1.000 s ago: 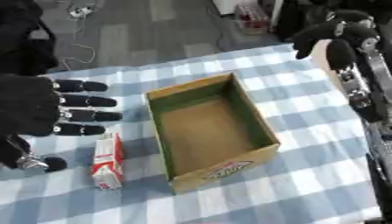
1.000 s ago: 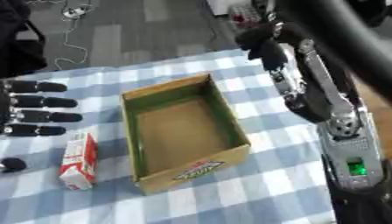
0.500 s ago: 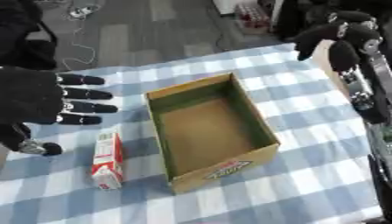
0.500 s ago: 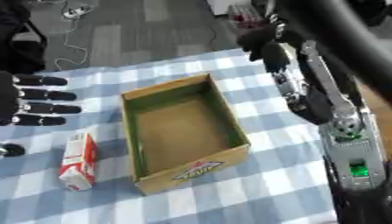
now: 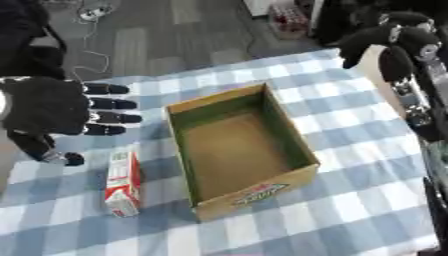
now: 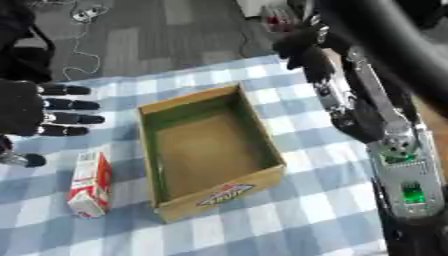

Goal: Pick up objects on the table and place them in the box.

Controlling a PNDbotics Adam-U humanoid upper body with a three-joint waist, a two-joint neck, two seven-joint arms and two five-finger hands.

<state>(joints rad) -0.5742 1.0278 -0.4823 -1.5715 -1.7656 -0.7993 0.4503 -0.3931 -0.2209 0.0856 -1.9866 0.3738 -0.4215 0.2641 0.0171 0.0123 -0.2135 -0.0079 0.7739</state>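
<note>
An open cardboard box [image 5: 241,150] with a green inner wall stands in the middle of the checked tablecloth; nothing shows inside it. A red and white carton [image 5: 122,184] lies on its side just left of the box. My left hand [image 5: 54,107] hovers open above and behind the carton, fingers spread and pointing right toward the box. It holds nothing. My right hand [image 5: 388,41] hangs at the far right corner of the table with fingers curled and nothing in them.
The blue and white checked cloth [image 5: 350,200] covers the table. Grey floor with cables [image 5: 92,12] lies beyond the far edge. My right forearm [image 6: 376,125] runs down the right side, over the cloth.
My left hand has drifted down and forward, staying open. The box, carton and right hand keep their places.
</note>
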